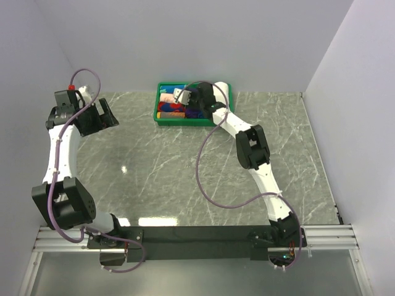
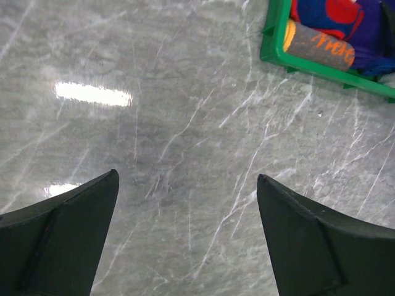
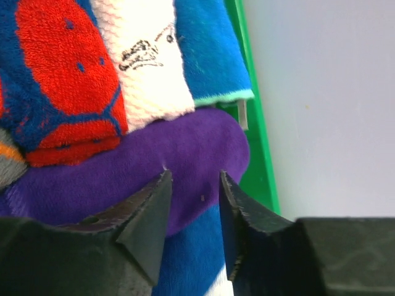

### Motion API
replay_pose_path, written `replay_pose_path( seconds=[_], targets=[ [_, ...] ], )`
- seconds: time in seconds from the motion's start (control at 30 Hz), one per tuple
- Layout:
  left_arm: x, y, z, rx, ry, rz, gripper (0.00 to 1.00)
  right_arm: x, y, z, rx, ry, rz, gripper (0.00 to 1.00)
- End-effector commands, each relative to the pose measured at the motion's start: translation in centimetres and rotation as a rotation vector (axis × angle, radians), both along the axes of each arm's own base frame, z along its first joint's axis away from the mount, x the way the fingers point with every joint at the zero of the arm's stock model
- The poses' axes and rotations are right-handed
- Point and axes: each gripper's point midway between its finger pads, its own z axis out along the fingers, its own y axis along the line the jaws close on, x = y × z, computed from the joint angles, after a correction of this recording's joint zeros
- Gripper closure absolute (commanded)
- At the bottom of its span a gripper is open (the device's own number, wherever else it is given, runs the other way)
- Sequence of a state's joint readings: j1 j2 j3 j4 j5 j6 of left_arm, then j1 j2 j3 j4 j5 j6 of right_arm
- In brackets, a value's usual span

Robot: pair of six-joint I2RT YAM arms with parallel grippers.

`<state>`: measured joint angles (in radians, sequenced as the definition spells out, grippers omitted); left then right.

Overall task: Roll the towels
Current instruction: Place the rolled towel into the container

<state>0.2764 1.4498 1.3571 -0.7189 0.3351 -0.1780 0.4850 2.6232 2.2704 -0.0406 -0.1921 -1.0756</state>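
Observation:
The deep-purple towel lies in a green bin among other cloths, at the table's back middle. In the top view only a bit of the purple towel shows, under the right arm. My right gripper points down into the bin. Its fingertips rest on the purple cloth with a narrow gap between them; purple and blue cloth show in that gap. From above, the right gripper is over the bin's middle. My left gripper hovers open over bare table at far left, nothing between its fingers.
The bin also holds a blue-and-red towel, a thick white towel, a bright blue towel and a grey roll with orange marks. The bin's green wall stands just right of the jaws. Pale walls enclose the marble table.

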Motion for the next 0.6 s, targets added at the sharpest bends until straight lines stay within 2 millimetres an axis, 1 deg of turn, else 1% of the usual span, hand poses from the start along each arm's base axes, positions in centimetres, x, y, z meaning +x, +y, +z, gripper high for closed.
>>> replay_pose_path(
  seconds=[0.0, 0.03, 0.07, 0.1, 0.13, 0.2, 0.23, 0.3, 0.33, 0.4, 0.43, 0.47, 0.5, 0.53, 0.57],
  targets=[
    [1.3, 0.1, 4.6, 0.057, -0.159, -0.052, 0.01, -0.8, 0.1, 10.7, 0.158, -0.11, -0.058, 0.55],
    [1.7, 0.3, 5.5, 0.074, -0.191, -0.058, 0.01, -1.6, -0.3, 13.6, 0.196, -0.135, -0.069, 0.54],
    [2.0, 0.4, 5.9, 0.075, -0.204, -0.057, 0.01, -2.0, -0.7, 14.8, 0.215, -0.139, -0.074, 0.5],
    [2.3, 0.3, 6.2, 0.072, -0.219, -0.057, 0.0, -2.6, -0.9, 16.2, 0.231, -0.142, -0.069, 0.5],
    [2.7, 0.4, 6.8, 0.06, -0.235, -0.037, 0.01, -3.9, -1.6, 18.2, 0.248, -0.142, -0.072, 0.49],
    [3.4, 0.7, 7.4, 0.054, -0.261, -0.01, 0.0, -5.2, -2.4, 20.3, 0.27, -0.144, -0.082, 0.47],
    [3.7, 0.7, 8.0, 0.055, -0.276, -0.012, 0.01, -6.6, -3.0, 21.7, 0.283, -0.125, -0.091, 0.47],
    [4.3, 0.7, 8.3, 0.077, -0.28, -0.009, 0.01, -8.0, -4.0, 22.9, 0.32, -0.085, -0.127, 0.42],
    [4.5, 0.8, 8.8, 0.116, -0.292, -0.015, 0.0, -9.3, -5.2, 23.7, 0.315, -0.055, -0.161, 0.39],
    [4.8, 0.3, 8.8, 0.18, -0.295, -0.02, 0.01, -11.0, -6.2, 24.0, 0.347, 0.015, -0.212, 0.37],
    [4.8, 0.1, 8.7, 0.212, -0.297, -0.038, 0.01, -12.5, -7.3, 24.2, 0.343, 0.058, -0.24, 0.29],
    [4.8, -0.9, 8.8, 0.229, -0.306, -0.062, 0.01, -13.4, -7.9, 24.2, 0.348, 0.087, -0.265, 0.18],
    [4.7, -1.5, 8.6, 0.234, -0.304, -0.086, 0.01, -14.2, -8.7, 24.3, 0.357, 0.113, -0.295, 0.18],
    [4.6, -2.1, 8.0, 0.239, -0.294, -0.107, 0.01, -15.9, -10.0, 24.2, 0.386, 0.179, -0.344, 0.17],
    [4.5, -3.4, 8.0, 0.255, -0.3, -0.122, 0.01, -16.9, -10.7, 24.0, 0.406, 0.222, -0.369, 0.09]
  ],
)
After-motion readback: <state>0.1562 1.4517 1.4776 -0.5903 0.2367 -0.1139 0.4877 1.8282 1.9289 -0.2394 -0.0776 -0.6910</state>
